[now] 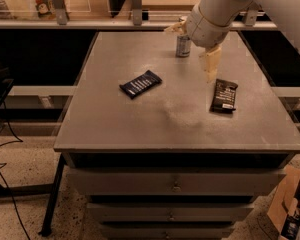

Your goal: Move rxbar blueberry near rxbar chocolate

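Observation:
The rxbar blueberry (pixel 140 83), a navy-blue bar with white lettering, lies flat and angled at the middle left of the grey table (pixel 115 124). The rxbar chocolate (pixel 224 95), a black-brown bar, lies flat at the right. My gripper (pixel 210 66) hangs from the pale arm above the table's right half. It is just up and left of the chocolate bar and well to the right of the blueberry bar. It holds nothing that shows.
A slim metal can (pixel 183 41) stands at the back of the table, just behind my arm. A shelf with posts runs along the back edge. Drawers sit under the tabletop. A cardboard box (pixel 290 209) stands on the floor at the lower right.

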{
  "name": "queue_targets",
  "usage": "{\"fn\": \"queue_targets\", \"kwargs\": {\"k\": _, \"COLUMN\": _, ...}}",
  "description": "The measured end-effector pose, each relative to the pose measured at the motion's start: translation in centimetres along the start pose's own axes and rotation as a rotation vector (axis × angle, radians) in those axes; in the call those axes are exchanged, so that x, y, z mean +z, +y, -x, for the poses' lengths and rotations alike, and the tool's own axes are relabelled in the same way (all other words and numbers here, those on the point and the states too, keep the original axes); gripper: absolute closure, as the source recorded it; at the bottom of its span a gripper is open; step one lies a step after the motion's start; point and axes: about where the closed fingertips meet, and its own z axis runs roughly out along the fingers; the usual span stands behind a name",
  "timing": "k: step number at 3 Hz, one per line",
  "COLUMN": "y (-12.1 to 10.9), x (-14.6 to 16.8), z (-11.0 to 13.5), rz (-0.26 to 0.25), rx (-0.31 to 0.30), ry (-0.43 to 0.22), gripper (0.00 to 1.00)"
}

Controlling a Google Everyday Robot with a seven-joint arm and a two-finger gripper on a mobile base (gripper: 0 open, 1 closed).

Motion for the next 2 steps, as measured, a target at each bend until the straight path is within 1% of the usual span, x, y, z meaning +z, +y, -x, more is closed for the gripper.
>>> {"fn": "queue_targets", "kwargs": {"k": 1, "y": 0.04, "x": 0.90, "z": -0.08, "rz": -0.037, "rx": -0.032, "ry": -0.001, "gripper": 0.00}}
{"fn": "queue_targets", "kwargs": {"k": 2, "y": 0.72, "x": 0.58, "z": 0.20, "rz": -0.068, "rx": -0.048, "ry": -0.011, "gripper": 0.00}}
